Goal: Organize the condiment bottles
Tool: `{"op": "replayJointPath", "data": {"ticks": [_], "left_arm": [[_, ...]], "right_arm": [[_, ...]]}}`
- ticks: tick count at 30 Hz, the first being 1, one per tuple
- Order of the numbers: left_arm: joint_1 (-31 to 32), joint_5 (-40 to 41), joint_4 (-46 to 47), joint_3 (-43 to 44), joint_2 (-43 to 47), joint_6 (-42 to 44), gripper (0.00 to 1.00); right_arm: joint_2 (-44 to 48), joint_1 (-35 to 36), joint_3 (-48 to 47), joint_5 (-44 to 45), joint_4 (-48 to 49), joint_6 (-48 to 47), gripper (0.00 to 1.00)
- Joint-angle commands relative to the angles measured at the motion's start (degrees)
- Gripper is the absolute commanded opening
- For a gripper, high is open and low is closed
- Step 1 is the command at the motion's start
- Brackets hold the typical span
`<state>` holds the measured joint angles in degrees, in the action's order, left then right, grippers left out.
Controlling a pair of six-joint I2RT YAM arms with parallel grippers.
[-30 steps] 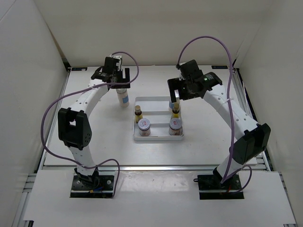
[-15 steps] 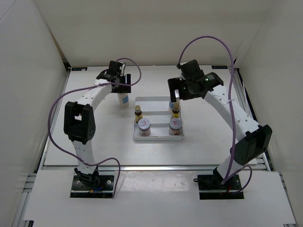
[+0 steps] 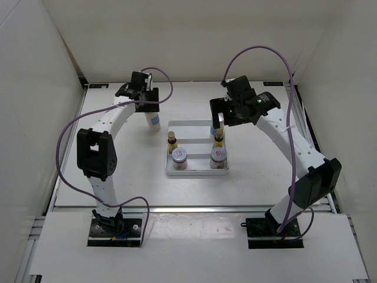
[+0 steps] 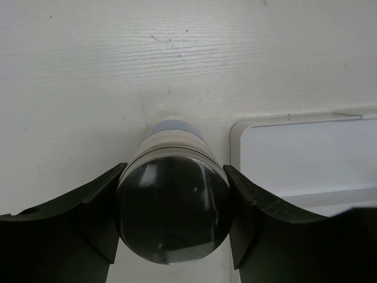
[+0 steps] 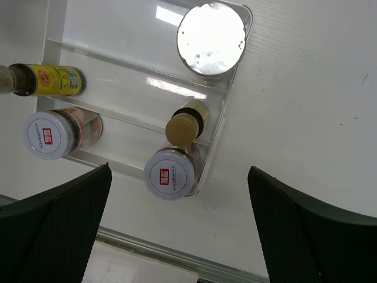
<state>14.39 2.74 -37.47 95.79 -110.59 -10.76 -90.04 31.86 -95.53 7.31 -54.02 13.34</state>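
Observation:
My left gripper [image 3: 149, 108] is shut on the silver cap [image 4: 172, 209] of a white blue-labelled bottle [image 3: 154, 122] that stands on the table left of the tray; both fingers [image 4: 97, 212] press the cap. The grey ridged tray [image 3: 197, 171] holds two tiny yellow bottles [image 3: 172, 139] [image 3: 218, 139] and two red-marked jars [image 3: 179, 157] [image 3: 218, 155]. My right gripper [image 3: 225, 116] is open and empty above the tray's back right corner. In the right wrist view, the second white bottle's silver cap [image 5: 211, 38] shows in that corner, behind a yellow bottle [image 5: 182, 128] and a jar [image 5: 169, 173].
The tray's back left corner [image 4: 247, 132] lies just right of the held bottle. White walls enclose the table on three sides. A metal rail [image 5: 177, 259] runs along the table's front edge.
My left wrist has turned and shifted a little while staying on the white bottle. My right gripper has drifted slightly right above the tray and stays open.

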Motion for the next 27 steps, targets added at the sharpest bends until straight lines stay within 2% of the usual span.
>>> {"op": "replayJointPath", "data": {"ticks": [1,7,13,18,27], "left_arm": [[0.64,-3.61,1.62,5.28,7.93,0.74,0.53],[3.71,-7.92,1.61,6.52,8.98,1.45,0.52],[5.64,-10.82,1.61,2.3,8.98,0.75,0.51],[8.98,-10.83,1.61,1.07,8.37,1.27,0.51],[9.51,-10.82,1.61,-0.24,5.47,1.27,0.51]], "right_arm": [[2.32,-0.13,0.69,-0.98,1.37,1.25,0.99],[3.37,-0.13,2.27,-1.69,1.37,1.25,0.99],[3.91,-0.13,2.8,-2.82,1.9,1.77,0.99],[4.43,-0.13,3.42,-2.83,1.9,1.77,0.99],[4.96,-0.13,3.94,-2.83,1.9,1.77,0.99]]}}
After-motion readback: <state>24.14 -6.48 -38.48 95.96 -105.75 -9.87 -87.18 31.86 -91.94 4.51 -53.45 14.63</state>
